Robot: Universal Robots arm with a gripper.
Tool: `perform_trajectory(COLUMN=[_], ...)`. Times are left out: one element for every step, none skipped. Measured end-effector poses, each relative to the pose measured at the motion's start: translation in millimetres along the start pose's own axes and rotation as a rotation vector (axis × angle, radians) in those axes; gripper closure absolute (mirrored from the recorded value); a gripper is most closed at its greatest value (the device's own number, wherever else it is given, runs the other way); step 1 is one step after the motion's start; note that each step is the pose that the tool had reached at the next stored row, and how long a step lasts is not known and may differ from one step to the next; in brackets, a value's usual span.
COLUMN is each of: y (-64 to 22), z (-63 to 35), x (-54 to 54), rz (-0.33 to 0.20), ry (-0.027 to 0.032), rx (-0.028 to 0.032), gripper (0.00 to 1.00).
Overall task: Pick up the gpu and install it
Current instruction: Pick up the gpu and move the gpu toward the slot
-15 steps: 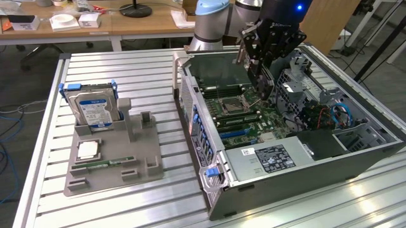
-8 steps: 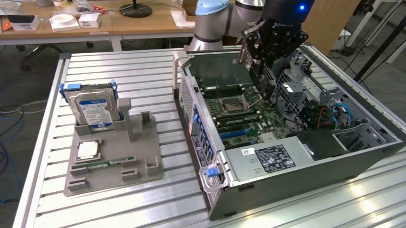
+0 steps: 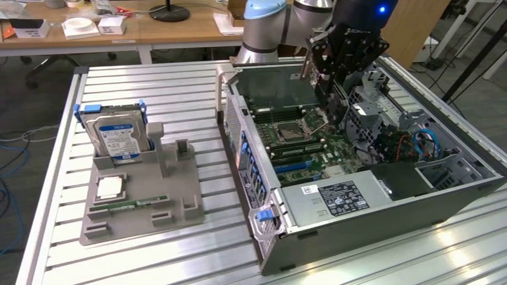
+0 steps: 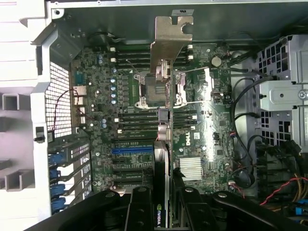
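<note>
1 grey metal PC case (image 3: 357, 233), 1 slim dark gpu card (image 4: 169, 48) w/ silver bracket, 1 black gripper (image 4: 163, 204), 1 silver hard drive (image 3: 117, 138) w/ blue-white label, 1 grey plastic holder (image 3: 139, 222), 1 square silver CPU chip (image 3: 109, 187), 1 narrow green mem stick (image 3: 130, 205).

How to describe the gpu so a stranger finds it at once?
Find the open computer case on the slatted table. Over its green motherboard, the black gripper holds the gpu: a slim dark card with a silver end bracket, the only card held in the air.
</note>
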State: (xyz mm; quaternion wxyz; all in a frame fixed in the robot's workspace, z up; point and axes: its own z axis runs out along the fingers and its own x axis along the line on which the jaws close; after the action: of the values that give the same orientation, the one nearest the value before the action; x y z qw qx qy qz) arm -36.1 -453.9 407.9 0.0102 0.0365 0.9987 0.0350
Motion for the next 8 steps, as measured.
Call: perform_trajectory(y=[0.1,0.1,0.2,0.2,0.3,0.3,0.4,0.4], z=[0.0,0.0,0.1,0.1,0.1,0.1,0.1,0.2], x=[-0.8,-1.6,-2.4,-3.2,-3.9,-4.7,-5.4,-6.2], rz=[0.000,0.000,0.000,0.000,0.000,0.000,0.000,0.000], ry=[0.0000,0.0000,0.0000,0.0000,0.0000,0.0000,0.0000,0.0000], rx=[0.0000,0.0000,0.0000,0.0000,0.0000,0.0000,0.0000,0.0000], gripper=[0.74,0.74,0.74,0.74,0.74,0.74,0.74,0.74])
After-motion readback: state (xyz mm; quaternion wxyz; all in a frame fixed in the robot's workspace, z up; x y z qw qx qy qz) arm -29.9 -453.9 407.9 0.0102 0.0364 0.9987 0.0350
